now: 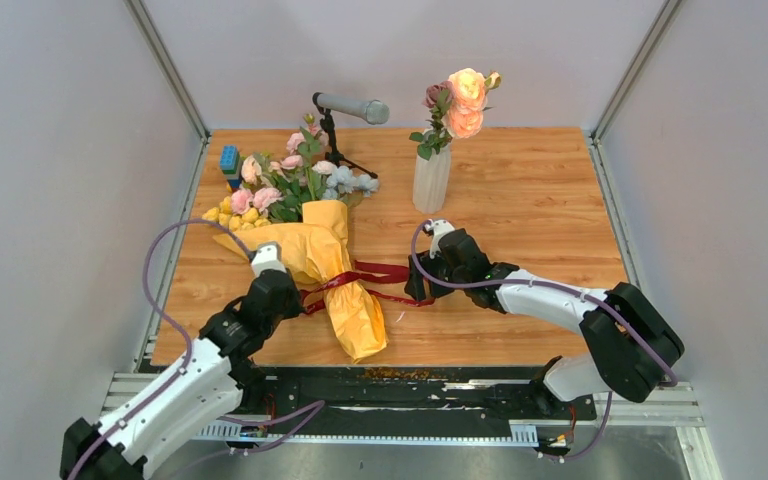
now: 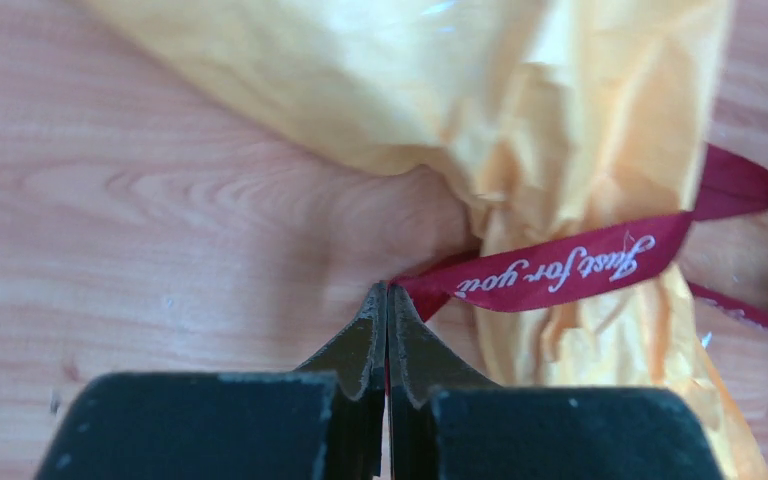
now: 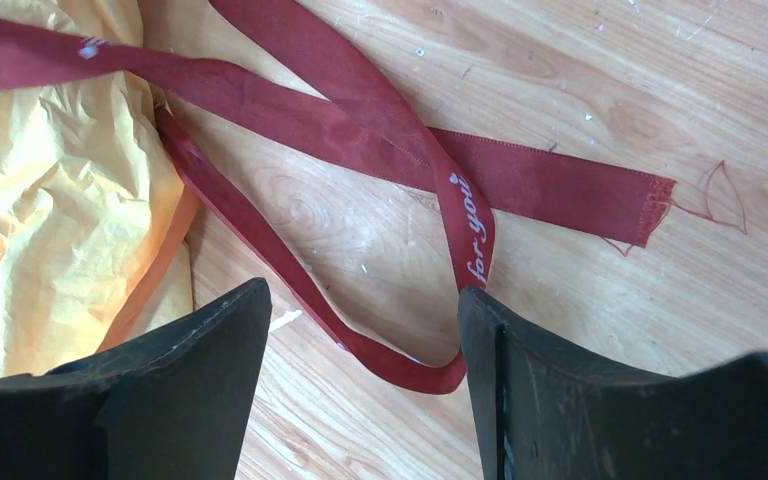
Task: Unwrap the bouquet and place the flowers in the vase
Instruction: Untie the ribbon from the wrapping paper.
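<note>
Where bouquet (image 1: 325,265) lies, wood table (image 1: 520,200) (scratched); 3 grey walls (image 1: 380,50) around.

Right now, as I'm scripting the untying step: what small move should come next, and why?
Probably draw the left gripper back, away from the bouquet: its jaws are shut on the tail of the ribbon, which is still tied round the bouquet.
</note>
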Robot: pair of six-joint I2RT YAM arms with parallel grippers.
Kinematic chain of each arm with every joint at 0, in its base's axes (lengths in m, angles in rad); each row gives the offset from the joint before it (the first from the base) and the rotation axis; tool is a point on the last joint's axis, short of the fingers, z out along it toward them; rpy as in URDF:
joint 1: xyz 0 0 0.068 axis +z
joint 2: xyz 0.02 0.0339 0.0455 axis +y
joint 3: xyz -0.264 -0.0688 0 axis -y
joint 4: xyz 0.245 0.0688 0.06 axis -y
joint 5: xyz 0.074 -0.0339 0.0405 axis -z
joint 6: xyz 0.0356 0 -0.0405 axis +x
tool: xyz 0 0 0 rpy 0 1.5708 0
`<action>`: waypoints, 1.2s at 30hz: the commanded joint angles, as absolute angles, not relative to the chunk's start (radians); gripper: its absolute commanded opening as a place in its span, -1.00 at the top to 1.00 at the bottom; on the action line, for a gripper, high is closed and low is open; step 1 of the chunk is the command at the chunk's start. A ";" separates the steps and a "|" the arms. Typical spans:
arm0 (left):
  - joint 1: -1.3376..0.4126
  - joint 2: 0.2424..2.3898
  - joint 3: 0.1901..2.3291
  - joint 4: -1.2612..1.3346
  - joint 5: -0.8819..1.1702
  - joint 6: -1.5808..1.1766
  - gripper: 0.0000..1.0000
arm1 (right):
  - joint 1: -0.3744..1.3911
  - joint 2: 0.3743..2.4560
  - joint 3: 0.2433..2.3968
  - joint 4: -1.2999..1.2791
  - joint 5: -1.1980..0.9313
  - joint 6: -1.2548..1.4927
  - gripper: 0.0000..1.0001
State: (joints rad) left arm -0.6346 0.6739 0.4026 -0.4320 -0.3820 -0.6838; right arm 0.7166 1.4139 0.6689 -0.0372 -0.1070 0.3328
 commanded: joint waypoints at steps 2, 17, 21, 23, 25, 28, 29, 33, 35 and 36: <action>-0.541 0.498 0.287 -0.488 -0.343 -0.903 1.00 | 0.721 1.387 0.694 0.020 -0.103 0.366 -0.38; -0.500 0.277 0.283 -0.597 -0.390 -0.983 0.00 | 0.721 1.368 0.681 -0.092 0.082 0.343 -0.40; -0.500 0.337 0.404 -0.640 -0.420 -0.882 -0.36 | 0.721 1.409 0.696 -0.078 0.092 0.318 -0.33; -0.500 0.390 0.478 -0.648 -0.430 -0.820 -0.46 | 0.722 1.433 0.711 -0.055 0.076 0.296 -0.30; -0.500 0.445 0.544 -0.645 -0.427 -0.753 -0.51 | 0.722 1.464 0.732 -0.034 0.055 0.272 -0.25; -0.500 0.550 0.621 -0.608 -0.381 -0.633 -0.56 | 0.723 1.531 0.781 -0.014 0.052 0.240 -0.18; -0.500 0.589 0.648 -0.597 -0.360 -0.601 -0.57 | 0.723 1.555 0.801 -0.014 0.056 0.230 -0.14; -0.509 0.721 0.702 -0.530 -0.240 -0.508 -0.57 | 0.722 1.635 0.877 -0.012 0.062 0.206 -0.01; -0.537 0.761 0.710 -0.475 -0.210 -0.476 -0.57 | 0.723 1.668 0.902 -0.014 0.058 0.199 0.06; -0.560 0.778 0.715 -0.450 -0.208 -0.458 -0.57 | 0.723 1.679 0.916 -0.021 0.057 0.197 0.18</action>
State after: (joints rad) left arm -0.5121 0.7204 0.6762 -0.5636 -0.2932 -0.5892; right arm 0.7177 1.6367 0.8421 -0.0631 0.0589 0.2363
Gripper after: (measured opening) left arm 0.786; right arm 0.487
